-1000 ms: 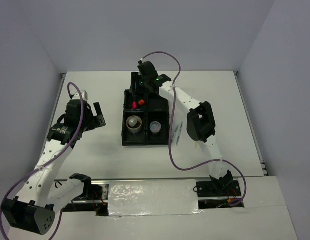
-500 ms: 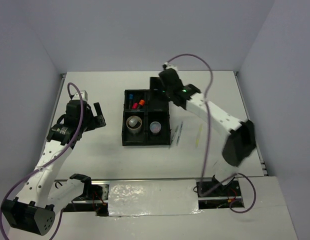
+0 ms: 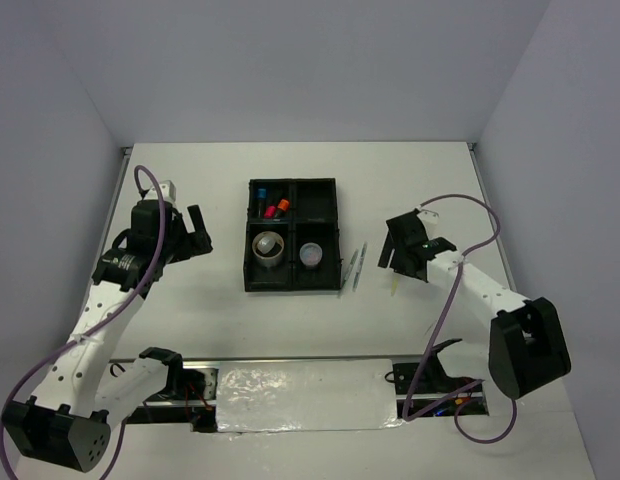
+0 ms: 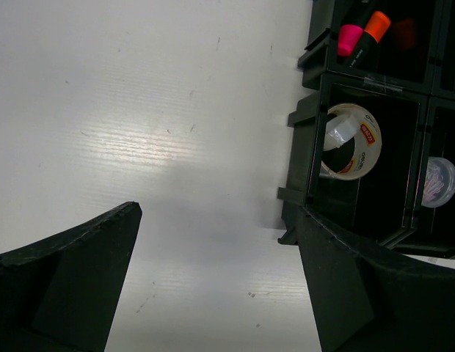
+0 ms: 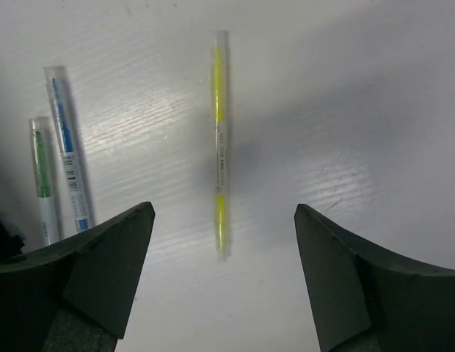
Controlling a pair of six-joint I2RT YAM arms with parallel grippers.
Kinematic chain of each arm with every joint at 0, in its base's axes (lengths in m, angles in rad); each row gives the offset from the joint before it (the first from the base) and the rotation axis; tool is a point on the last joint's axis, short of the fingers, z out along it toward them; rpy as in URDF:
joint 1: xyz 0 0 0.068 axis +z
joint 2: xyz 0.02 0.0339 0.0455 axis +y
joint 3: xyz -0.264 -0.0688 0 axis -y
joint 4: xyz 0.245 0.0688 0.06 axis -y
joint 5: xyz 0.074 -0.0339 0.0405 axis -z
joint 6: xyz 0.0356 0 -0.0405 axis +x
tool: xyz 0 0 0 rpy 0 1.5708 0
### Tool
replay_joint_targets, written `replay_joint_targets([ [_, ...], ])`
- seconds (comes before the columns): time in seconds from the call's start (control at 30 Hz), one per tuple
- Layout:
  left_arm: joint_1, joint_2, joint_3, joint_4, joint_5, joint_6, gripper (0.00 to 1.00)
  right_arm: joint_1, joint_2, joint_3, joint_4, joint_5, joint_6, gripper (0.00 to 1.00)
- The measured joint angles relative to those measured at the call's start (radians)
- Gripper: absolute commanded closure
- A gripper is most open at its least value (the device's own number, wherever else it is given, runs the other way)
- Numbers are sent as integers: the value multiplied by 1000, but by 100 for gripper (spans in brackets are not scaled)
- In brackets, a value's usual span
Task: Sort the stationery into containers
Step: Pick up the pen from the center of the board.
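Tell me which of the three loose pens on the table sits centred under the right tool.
The thin yellow pen: it lies alone, centred under the open right tool; the blue-cored clear pen and green-cored clear pen lie side by side, off-centre.

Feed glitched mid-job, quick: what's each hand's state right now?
Left hand: open, holding nothing, beside the black tray.
Right hand: open, holding nothing, over the thin yellow pen.

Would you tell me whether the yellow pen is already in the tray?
Out: the yellow pen lies flat on the table, apart from the tray.
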Motion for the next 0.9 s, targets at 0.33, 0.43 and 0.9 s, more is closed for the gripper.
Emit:
replay_joint_targets([
  [0.33, 1, 8, 0, 0, 0, 0, 1, -99, 143, -27, 78, -79, 26, 38],
  [0.43, 0, 8, 0, 0, 0, 0, 1, -105, 208, -26, 82, -101, 27, 66],
  [0.9, 1, 5, 0, 0, 3, 0, 1, -97, 138, 6, 77, -190, -11, 100],
])
